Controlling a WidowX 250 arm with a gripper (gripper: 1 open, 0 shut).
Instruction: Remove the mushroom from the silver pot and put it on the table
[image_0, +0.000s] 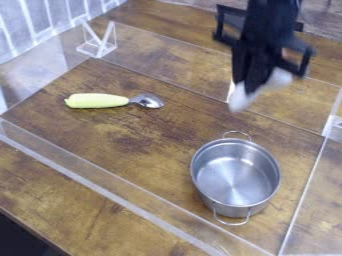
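The silver pot (237, 177) stands on the table (147, 135) at the lower right, and its inside shows only bare steel. My gripper (249, 84) hangs high above and behind the pot, blurred by motion and pointing down. It is shut on the mushroom (239, 97), whose off-white stem shows as a pale smear below the dark fingers. The reddish-brown cap cannot be made out in the blur.
A yellow-green handled spoon (104, 100) lies on the planks to the left. Clear acrylic panels (94, 185) edge the work area at the front, left and right. A small clear acrylic stand (96, 40) sits at the back left.
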